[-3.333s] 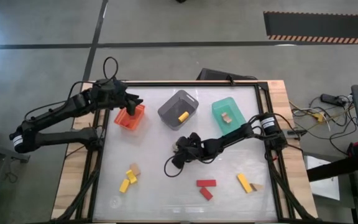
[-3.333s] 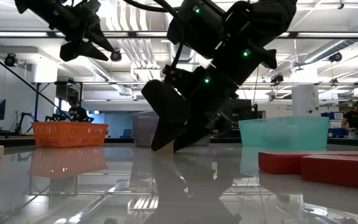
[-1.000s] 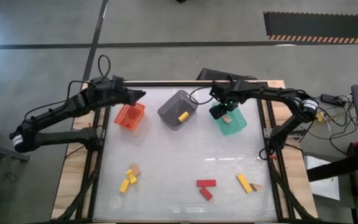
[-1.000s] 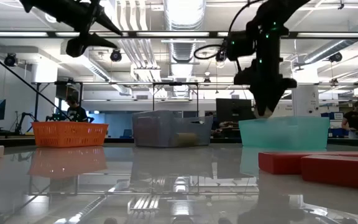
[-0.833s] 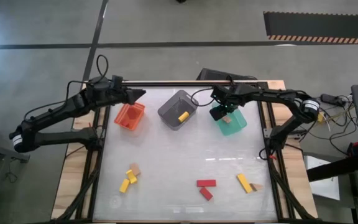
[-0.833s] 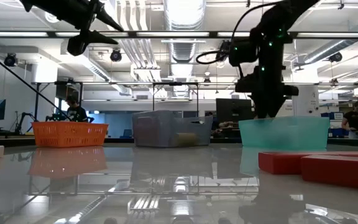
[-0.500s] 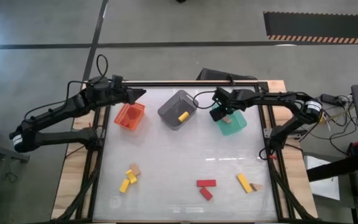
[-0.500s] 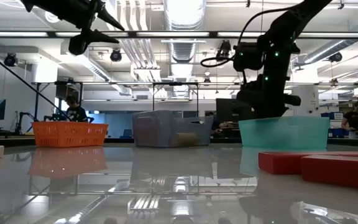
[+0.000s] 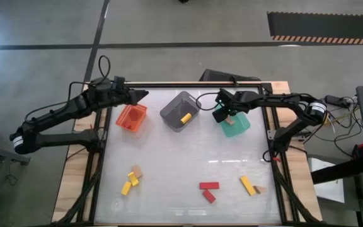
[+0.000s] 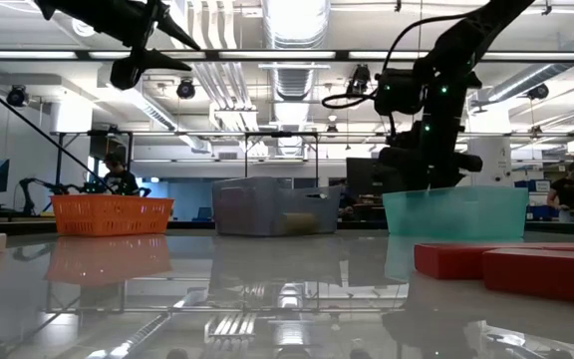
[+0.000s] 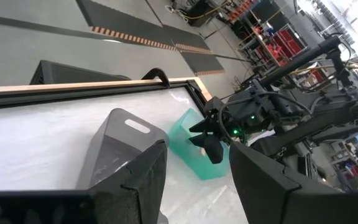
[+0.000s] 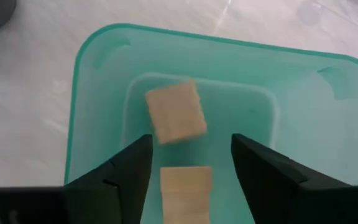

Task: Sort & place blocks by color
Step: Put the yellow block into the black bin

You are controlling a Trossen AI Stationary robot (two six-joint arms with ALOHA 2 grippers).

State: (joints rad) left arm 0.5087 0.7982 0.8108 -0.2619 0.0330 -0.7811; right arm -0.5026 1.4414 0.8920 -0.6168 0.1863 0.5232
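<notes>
My right gripper [image 9: 223, 113] [image 12: 191, 180] hovers open above the green bin [image 9: 235, 123], fingers pointing down. Two pale tan blocks lie flat on the bin's floor: one [image 12: 174, 120] ahead of the fingers, one [image 12: 186, 185] between the fingers with a gap on each side. My left gripper [image 9: 138, 95] [image 11: 194, 180] is open and raised beside the orange bin [image 9: 131, 117]. A yellow block [image 9: 184, 117] lies in the grey bin [image 9: 180, 110]. On the table near the front lie yellow and tan blocks [image 9: 131, 180], two red blocks [image 9: 208, 190], and a yellow bar with a tan block [image 9: 251, 185].
The three bins stand in a row along the table's far side. The black frame rail [image 9: 194, 84] runs just behind them. The middle of the table [image 9: 181, 151] between the bins and the loose blocks is bare. In the low view, red blocks [image 10: 511, 264] lie close to the camera.
My right gripper has risen slightly and moved from the table's middle to above the green bin, while its arm has drawn back toward the table's right. My left gripper has risen slightly and turned.
</notes>
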